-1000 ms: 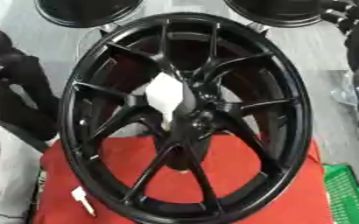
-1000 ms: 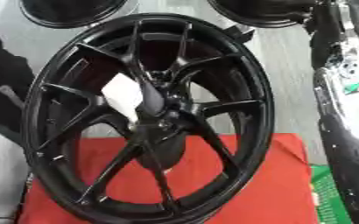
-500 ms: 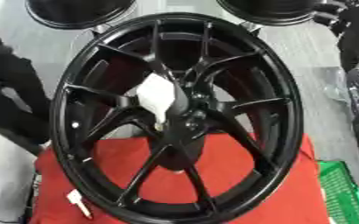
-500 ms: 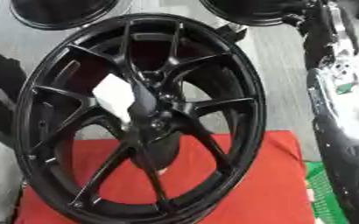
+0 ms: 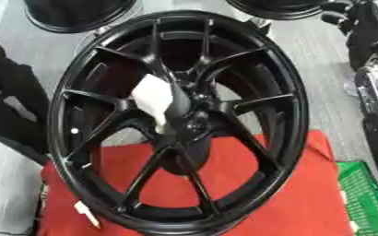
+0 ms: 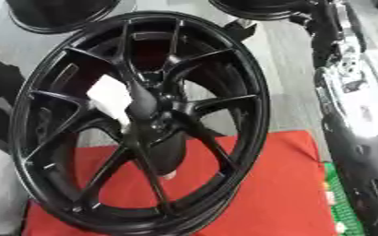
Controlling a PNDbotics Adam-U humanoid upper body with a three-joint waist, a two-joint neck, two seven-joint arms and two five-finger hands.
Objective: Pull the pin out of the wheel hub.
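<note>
A large black spoked wheel [image 5: 103, 69] stands tilted on a red cloth [image 5: 305, 203]. Its hub [image 5: 194, 120] sits at the middle where the spokes meet. A white piece [image 5: 156, 99] shows at the hub's upper left, in front of the spokes; I cannot make out a pin. My right arm [image 6: 350, 92], silver and black, runs up the right edge beside the rim. Its dark far end [image 5: 362, 27] lies near the wheel's upper right, too blurred to read as a hand. A black shape [image 5: 11, 97] stands at the left, apart from the rim. No left hand shows.
Two more black wheels lie on the grey floor at the back, one at the left [image 5: 75, 16] and one at the right [image 5: 281, 7]. A green crate [image 5: 369, 198] sits at the lower right. A small white tag [image 5: 85, 213] hangs by the lower rim.
The whole picture has slid a little, so the camera has moved. The wheel, the white piece and my right arm show no move of their own; my left hand is rising.
</note>
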